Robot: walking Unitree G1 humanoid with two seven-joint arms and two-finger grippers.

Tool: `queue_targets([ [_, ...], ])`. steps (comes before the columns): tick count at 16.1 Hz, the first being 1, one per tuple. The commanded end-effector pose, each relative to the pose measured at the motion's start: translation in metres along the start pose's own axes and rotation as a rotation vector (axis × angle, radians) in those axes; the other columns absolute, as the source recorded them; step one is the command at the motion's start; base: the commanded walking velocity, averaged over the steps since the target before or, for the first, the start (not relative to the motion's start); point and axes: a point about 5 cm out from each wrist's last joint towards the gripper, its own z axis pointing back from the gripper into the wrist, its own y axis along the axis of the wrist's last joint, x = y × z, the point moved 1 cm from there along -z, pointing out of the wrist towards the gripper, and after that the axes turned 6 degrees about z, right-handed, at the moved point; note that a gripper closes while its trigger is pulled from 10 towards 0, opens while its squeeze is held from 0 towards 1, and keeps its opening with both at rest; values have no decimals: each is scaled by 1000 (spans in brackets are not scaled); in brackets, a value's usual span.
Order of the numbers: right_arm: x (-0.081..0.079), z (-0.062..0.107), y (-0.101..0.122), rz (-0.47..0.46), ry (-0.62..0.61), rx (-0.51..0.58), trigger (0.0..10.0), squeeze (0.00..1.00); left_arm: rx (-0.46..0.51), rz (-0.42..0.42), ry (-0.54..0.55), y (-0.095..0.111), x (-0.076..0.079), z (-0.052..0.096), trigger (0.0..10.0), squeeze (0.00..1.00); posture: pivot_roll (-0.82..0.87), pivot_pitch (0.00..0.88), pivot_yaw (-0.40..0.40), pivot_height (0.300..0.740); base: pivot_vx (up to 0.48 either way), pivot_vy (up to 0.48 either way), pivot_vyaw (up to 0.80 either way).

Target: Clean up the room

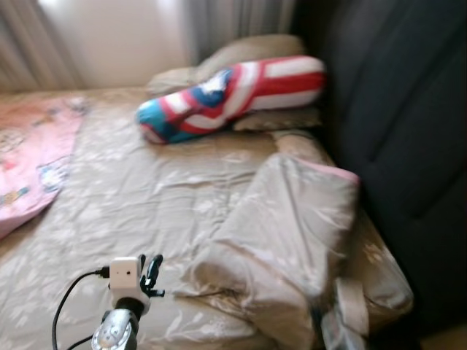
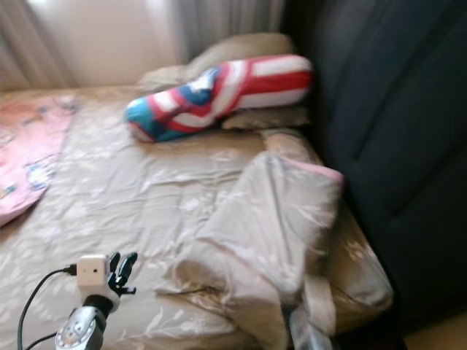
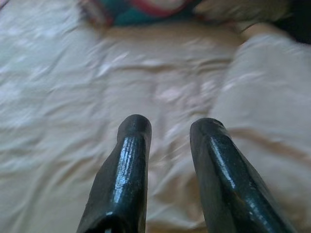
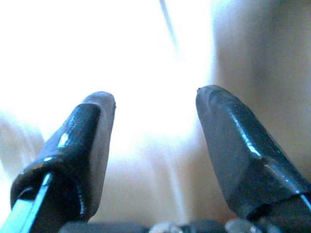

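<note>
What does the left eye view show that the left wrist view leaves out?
Left eye view alone: the pink blanket at the bed's left edge, the dark headboard on the right, the curtains, the beige pillows behind the striped bolster, and the left arm's wrist camera with its cable.

Left wrist view alone: the left gripper close up, its fingers apart with nothing between them.

Both: the beige sheet, the folded duvet and part of the bolster.
</note>
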Motion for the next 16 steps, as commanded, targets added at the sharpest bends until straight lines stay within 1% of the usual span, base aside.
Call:
queue_targets([
  [1,1,-4,19,34,-8,105,10000,0,-5,3,0,1,-1,5,10000,0,-18,0,-29,740,0,0,0],
  [2,1,-4,21,34,-13,117,10000,0,-2,4,0,2,0,6,10000,0,-19,0,-29,740,0,0,0],
  [3,5,-4,28,39,-37,156,10000,0,5,11,0,5,1,8,10000,0,-20,0,-29,740,0,0,0],
  [5,14,-2,32,10,-99,179,10000,0,15,9,0,7,3,10,10000,0,-20,0,-28,740,0,0,0],
  [6,17,3,28,33,-106,173,10000,0,31,0,6,12,1,11,10000,0,-15,0,-29,740,0,0,0],
  [8,18,10,23,10,-137,162,10000,0,44,-10,20,18,-5,10,10000,0,-15,0,-26,740,0,0,0],
  [10,16,12,19,2,-147,150,10000,0,38,-11,21,20,-5,8,10000,0,-17,0,-21,740,0,0,0],
  [11,12,10,19,9,-136,148,10000,0,42,-12,21,23,-4,5,10000,0,-18,0,-22,740,0,0,0],
  [13,8,7,22,15,-127,148,10000,0,61,-15,27,28,-2,1,10000,0,-18,0,-26,740,0,0,0],
  [15,6,6,23,31,-108,135,10000,0,62,-19,31,29,0,-1,10000,0,-13,0,-31,740,0,-307,0],
  [16,2,6,22,49,-86,127,10000,0,63,-16,28,29,1,-1,10000,0,-13,0,-33,740,0,-341,800],
])
